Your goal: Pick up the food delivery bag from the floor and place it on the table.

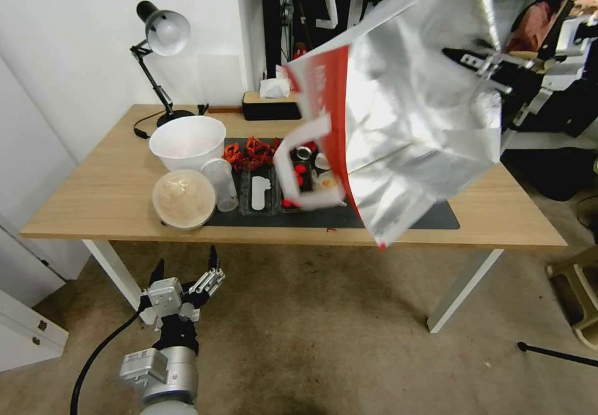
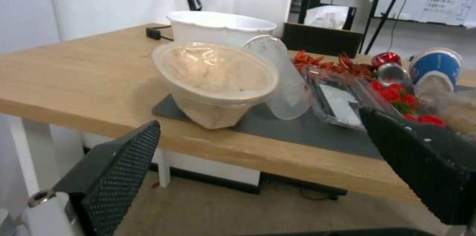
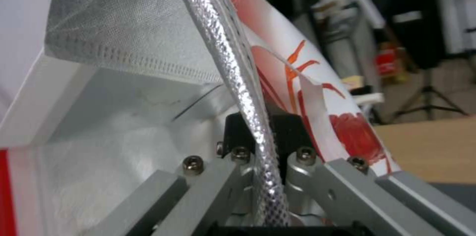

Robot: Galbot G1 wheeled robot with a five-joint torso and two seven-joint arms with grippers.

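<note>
The food delivery bag [image 1: 405, 109], silver foil with red trim and white handles, hangs tilted in the air above the right half of the table [image 1: 93, 197]. My right gripper [image 1: 483, 66] is shut on the bag's foil edge [image 3: 238, 80], high at the upper right. The bag's lower corner hangs over the table's front edge, clear of the floor [image 1: 311, 328]. My left gripper [image 1: 185, 271] is open and low, in front of the table's left leg, its fingers [image 2: 119, 169] pointing at the table edge [image 2: 277, 158].
On the table stand a white bowl [image 1: 187, 141], a lidded beige bowl [image 1: 184, 198], a plastic cup [image 1: 222, 181], trays with red food [image 1: 252, 152], a tissue box [image 1: 271, 104] and a desk lamp [image 1: 163, 32]. A stand's foot [image 1: 554, 354] lies on the floor at right.
</note>
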